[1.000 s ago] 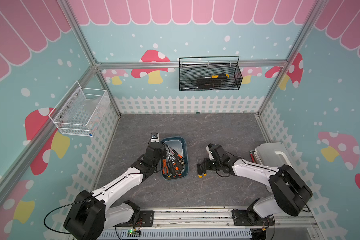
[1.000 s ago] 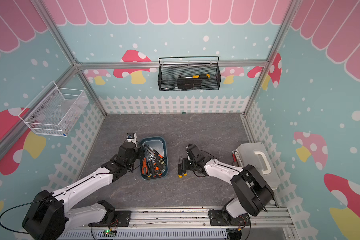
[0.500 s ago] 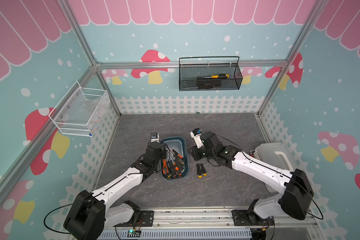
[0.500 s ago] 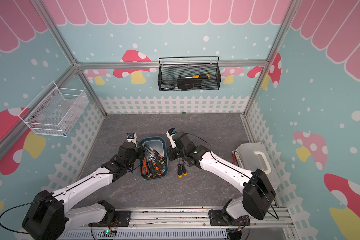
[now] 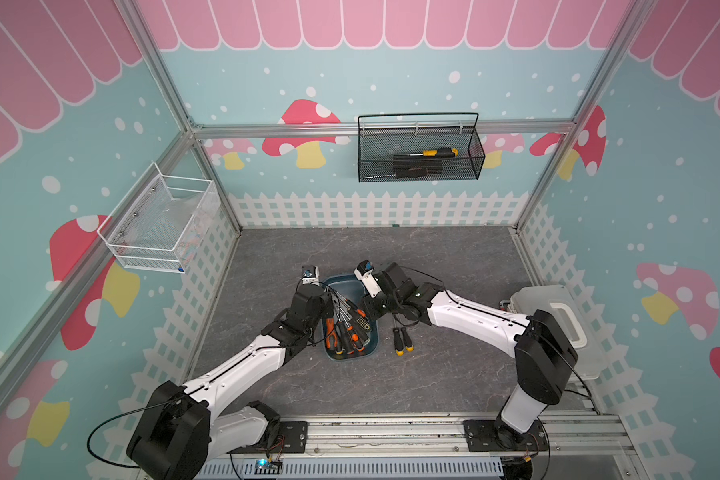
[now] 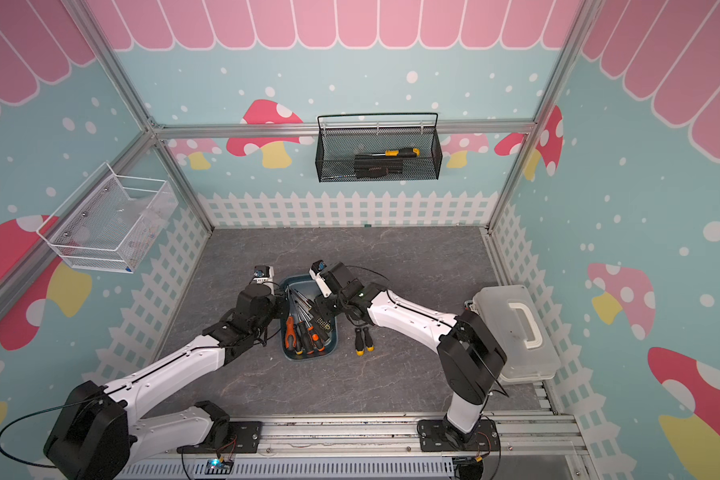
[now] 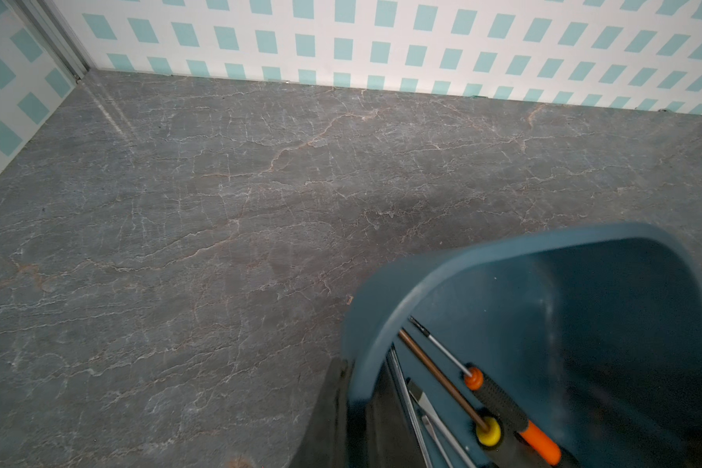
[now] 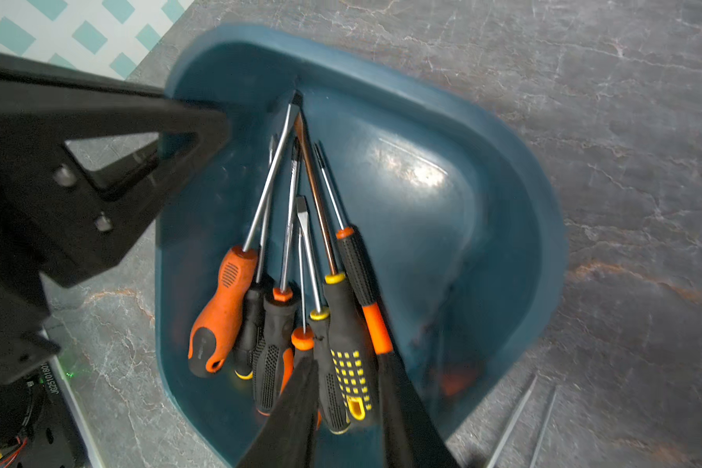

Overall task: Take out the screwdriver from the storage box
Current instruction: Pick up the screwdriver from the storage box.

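Storage box [image 8: 483, 194]: smooth moulded plastic, slight sheen, glare patch on its floor. Screwdrivers [image 8: 343, 324]: bright polished metal shafts, matt rubbery handles with dimpled or ribbed grip patches. Tabletop [image 7: 219, 202] matt, stone-veined; basket [image 5: 375, 162] fine black metal mesh.

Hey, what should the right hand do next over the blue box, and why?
Probably lower a little and close the right hand on the yellow-dotted screwdriver handle: its fingers straddle that handle inside the storage box, apparently not yet gripping, while the left hand clamps the box rim.
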Controlling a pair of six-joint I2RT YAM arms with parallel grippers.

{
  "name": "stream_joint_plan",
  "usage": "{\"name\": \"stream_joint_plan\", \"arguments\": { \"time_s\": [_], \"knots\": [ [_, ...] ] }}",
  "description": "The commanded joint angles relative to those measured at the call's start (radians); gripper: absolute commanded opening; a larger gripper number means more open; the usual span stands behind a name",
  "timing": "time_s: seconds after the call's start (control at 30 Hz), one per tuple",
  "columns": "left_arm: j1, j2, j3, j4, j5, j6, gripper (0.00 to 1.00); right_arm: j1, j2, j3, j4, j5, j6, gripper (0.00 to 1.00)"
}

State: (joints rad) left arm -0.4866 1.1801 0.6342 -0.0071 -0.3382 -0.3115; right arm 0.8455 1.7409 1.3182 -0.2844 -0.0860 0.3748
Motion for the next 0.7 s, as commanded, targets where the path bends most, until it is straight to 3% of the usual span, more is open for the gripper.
{"name": "stream_joint_plan", "arguments": {
  "time_s": [0.0,0.67],
  "knots": [
    [-0.001,-0.017,0.001,0.025,0.013,-0.021,0.0,0.01,0.055,0.044,-0.017,0.003,-0.037,0.29],
    [-0.003,-0.023,0.005,0.019,0.042,-0.022,0.0,0.012,0.268,0.208,-0.112,0.07,-0.109,0.3]
  ]
}}
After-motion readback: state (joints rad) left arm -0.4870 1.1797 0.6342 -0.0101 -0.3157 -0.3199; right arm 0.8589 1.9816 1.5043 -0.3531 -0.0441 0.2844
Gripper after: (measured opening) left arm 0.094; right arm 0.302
